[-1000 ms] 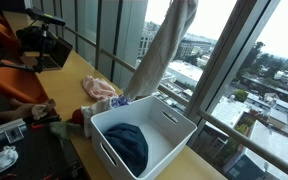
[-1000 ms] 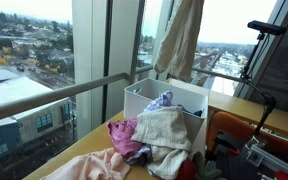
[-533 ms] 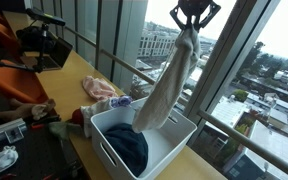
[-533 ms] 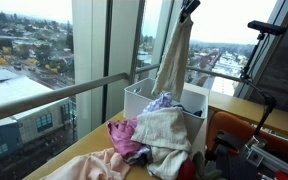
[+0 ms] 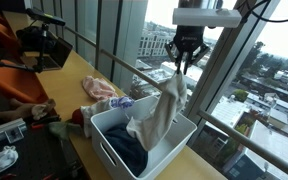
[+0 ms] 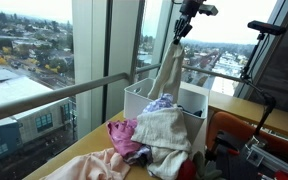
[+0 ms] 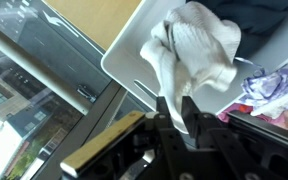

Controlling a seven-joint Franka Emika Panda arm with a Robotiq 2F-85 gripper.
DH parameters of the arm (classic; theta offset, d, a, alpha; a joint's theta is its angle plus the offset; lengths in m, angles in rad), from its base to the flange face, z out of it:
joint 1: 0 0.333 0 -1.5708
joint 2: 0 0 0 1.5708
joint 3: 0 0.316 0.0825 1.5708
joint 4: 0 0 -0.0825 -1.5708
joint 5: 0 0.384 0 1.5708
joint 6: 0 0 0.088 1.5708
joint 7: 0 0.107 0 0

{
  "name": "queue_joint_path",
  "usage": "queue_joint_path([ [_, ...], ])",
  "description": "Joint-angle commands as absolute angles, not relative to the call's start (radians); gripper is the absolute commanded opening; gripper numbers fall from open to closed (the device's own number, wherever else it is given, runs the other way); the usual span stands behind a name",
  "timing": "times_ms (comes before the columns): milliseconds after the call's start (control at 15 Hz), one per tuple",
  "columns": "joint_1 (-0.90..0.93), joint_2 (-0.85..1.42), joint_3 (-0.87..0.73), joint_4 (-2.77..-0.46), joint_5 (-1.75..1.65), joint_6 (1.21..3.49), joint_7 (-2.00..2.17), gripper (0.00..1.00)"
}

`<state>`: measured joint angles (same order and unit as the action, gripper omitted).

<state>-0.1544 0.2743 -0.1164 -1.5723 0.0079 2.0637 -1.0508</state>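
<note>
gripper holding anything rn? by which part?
Can't tell if it's gripped or loose: the gripper is at the cream towel's top end; the rest hangs down into the white bin.

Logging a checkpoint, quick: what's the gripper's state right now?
Gripper: jaws around the top of the beige cloth hanging into the white bin; whether it is gripped or loose cannot be told.

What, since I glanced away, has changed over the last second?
The claw came down, lowering the towel into the bin, where its lower end now bunches up; the claw is at its top, though whether it grips it cannot be told. The bin and the clothes pile beside it stayed put.
</note>
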Motion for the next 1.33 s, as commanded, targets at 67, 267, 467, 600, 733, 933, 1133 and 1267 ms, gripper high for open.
queue_joint_path([
  [67, -0.154, 0.24, -0.069, -1.654, 0.017, 2.074, -1.056, 0.59],
  [267, -0.135, 0.206, -0.044, -1.708, 0.016, 2.07, -1.033, 0.81],
  [467, -0.096, 0.143, -0.007, -1.821, 0.028, 2.102, -0.987, 1.0],
  [600, -0.057, 0.106, 0.025, -1.906, 0.035, 2.131, -0.938, 1.0],
  [733, -0.011, 0.073, 0.06, -1.996, 0.045, 2.174, -0.878, 1.0],
  [933, 0.062, 0.052, 0.114, -2.123, 0.057, 2.264, -0.778, 1.0],
  [1133, 0.118, 0.061, 0.159, -2.228, 0.046, 2.363, -0.695, 1.0],
  [1267, 0.146, 0.07, 0.185, -2.279, 0.054, 2.413, -0.66, 1.0],
])
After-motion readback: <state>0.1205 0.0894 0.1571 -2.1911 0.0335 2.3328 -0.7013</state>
